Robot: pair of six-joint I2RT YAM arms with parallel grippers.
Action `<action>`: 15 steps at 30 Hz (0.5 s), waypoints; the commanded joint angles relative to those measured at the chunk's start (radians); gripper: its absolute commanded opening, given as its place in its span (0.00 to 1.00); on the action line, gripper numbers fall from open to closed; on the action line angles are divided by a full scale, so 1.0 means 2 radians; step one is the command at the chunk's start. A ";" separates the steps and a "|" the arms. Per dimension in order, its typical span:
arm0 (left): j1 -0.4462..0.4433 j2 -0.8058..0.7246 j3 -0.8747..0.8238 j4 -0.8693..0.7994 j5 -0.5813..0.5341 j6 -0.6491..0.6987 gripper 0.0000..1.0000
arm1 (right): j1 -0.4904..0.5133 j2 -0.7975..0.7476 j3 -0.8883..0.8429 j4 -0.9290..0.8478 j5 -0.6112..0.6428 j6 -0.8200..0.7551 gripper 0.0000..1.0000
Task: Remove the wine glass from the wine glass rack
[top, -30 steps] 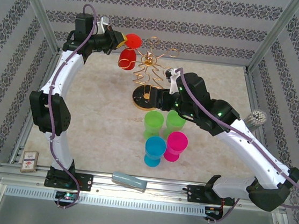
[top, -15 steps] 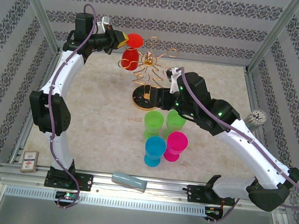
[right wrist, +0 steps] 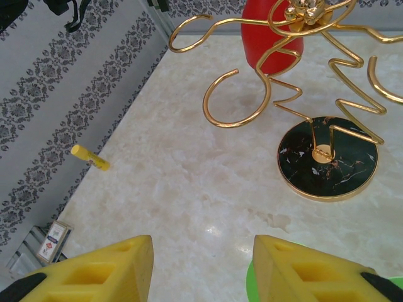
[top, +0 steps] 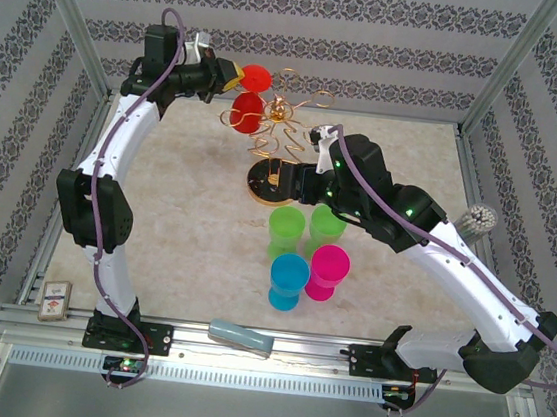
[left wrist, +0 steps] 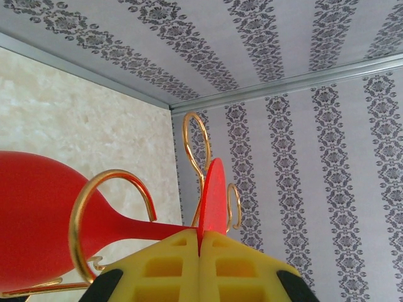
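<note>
1. Movement is noted: the left claw (left wrist: 200, 255), clamped on the red wine glass (left wrist: 38, 214) foot, has been carried slightly toward the wine glass rack (right wrist: 327, 170) post.
2. The stem is still ringed by a gold loop just ahead of that claw, so removal is judged unfinished.
3. The right claw (right wrist: 201, 264) is held partly open and empty.

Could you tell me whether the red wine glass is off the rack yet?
Still on: the wine glass stem sits inside a wine glass rack loop, left gripper shut on its foot.

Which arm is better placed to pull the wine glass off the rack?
Left. The left gripper holds the wine glass by its foot. The right gripper is open, beside the rack, holding nothing.
</note>
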 commanded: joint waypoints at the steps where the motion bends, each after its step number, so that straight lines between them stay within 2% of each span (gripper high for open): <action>1: -0.009 -0.010 0.024 -0.001 0.014 0.012 0.00 | -0.003 -0.010 -0.007 0.013 -0.003 0.006 0.46; 15: -0.016 0.018 0.070 -0.020 0.003 0.017 0.00 | -0.003 -0.009 -0.005 0.013 -0.004 0.004 0.46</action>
